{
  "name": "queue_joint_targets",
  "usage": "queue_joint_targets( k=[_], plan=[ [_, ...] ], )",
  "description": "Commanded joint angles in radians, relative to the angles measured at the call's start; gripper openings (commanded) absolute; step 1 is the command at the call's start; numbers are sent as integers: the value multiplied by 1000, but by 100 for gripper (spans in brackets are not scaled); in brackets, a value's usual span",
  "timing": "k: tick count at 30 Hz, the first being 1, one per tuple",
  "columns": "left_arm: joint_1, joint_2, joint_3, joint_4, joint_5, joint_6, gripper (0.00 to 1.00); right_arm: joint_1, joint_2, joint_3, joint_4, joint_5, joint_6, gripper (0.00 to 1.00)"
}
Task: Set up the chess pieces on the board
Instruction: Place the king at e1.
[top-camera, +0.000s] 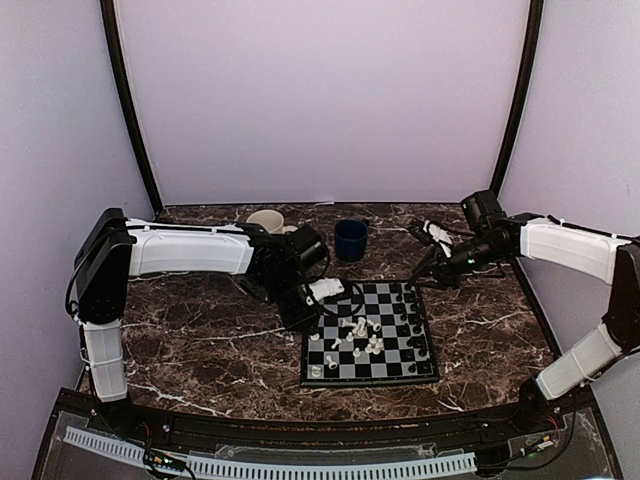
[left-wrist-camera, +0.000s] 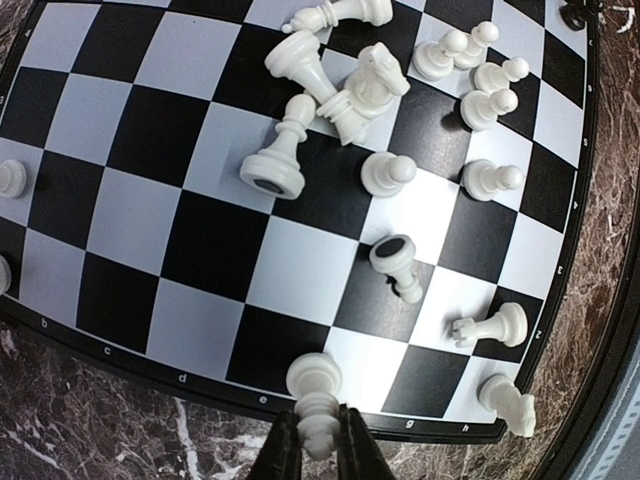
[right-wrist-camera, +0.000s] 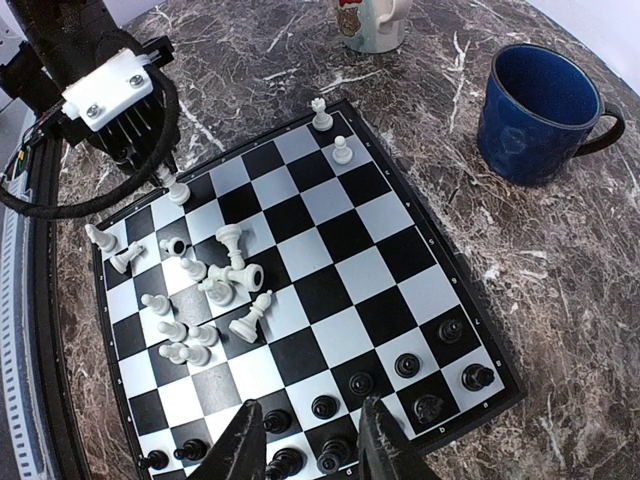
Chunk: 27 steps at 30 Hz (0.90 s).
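From above, the left claw (top-camera: 316, 312) reached down at the left edge of the board (top-camera: 390, 368). The right claw (top-camera: 428, 270) hung just past the board's far right corner. White chess pieces (top-camera: 360, 335) were scattered mid-board, and black ones (top-camera: 412, 315) lined its right side. A blue mug (top-camera: 350, 240) and a pale mug (top-camera: 266, 220) stood on the marble table (top-camera: 200, 330) beyond the board. What they held could not be told from there.

The left wrist view showed what the top view hid. The left claw was clenched on a white piece (left-wrist-camera: 316, 385), which stood upright at the board's rim. Past it, white pieces lay toppled in a heap (left-wrist-camera: 340, 90), with several pawns (left-wrist-camera: 490, 100) upright beside them.

In the right wrist view the right claw (right-wrist-camera: 312, 432) was spread and gripped nothing. It hovered over the black pieces (right-wrist-camera: 400, 365), which stood upright along the board's nearest rows. Only this view looked into the blue mug, and its inside showed plain blue. The pale mug was cut off at the frame's top. The left claw appeared across the board with the white piece beneath its tips.
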Motion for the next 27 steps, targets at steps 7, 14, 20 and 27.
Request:
queue_joint_targets(
  k=[7,14,20,27],
  plan=[
    [9,-4,-5,33,-40,-5,14,-4,2,6,11,1,-12,33],
    [11,7,0,29,-36,-9,19,-5,1,6,12,3,-13,33],
    [11,14,-3,26,-27,-10,22,-3,4,6,10,1,-14,33],
    [11,6,3,11,-22,-13,31,-4,2,6,10,1,-16,33]
  ],
)
